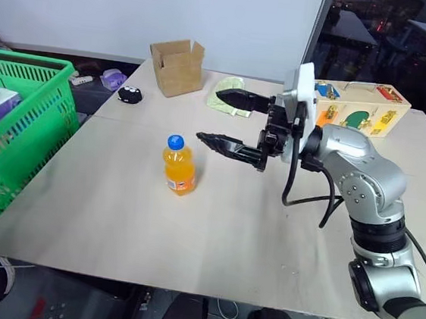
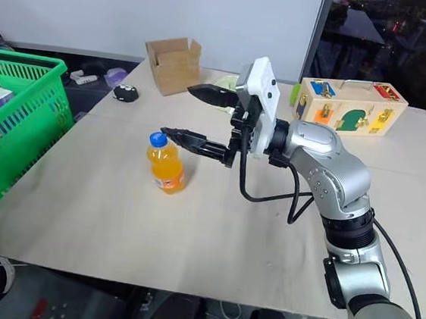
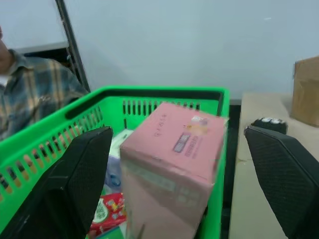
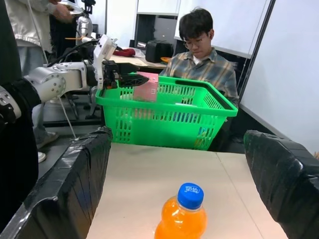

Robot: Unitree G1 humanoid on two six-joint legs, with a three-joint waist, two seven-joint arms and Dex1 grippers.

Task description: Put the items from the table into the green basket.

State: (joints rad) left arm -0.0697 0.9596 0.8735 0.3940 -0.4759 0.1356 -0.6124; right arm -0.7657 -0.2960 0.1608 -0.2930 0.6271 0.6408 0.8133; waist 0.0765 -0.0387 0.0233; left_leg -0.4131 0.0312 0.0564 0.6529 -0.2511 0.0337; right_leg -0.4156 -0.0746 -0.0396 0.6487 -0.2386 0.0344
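Observation:
The orange-drink bottle (image 1: 180,164) with its blue cap stands upright near the middle of the table (image 1: 114,225). My right gripper (image 1: 208,115) hovers just to its right, above cap height. It is open, pointing left toward the bottle, with nothing between its fingers. The green basket (image 1: 28,109) stands off the table's left edge. My left gripper (image 4: 130,78) is over the basket and open. The long pink box (image 3: 172,164) stands tilted inside the basket between its spread fingers, with a gap on each side. Other packets lie under the box.
At the table's back are a small open cardboard box (image 1: 177,66), a black object (image 1: 130,95), a pale green item (image 1: 230,100) and a wooden latch box (image 1: 363,110). A person in a plaid shirt (image 4: 199,59) sits behind the basket.

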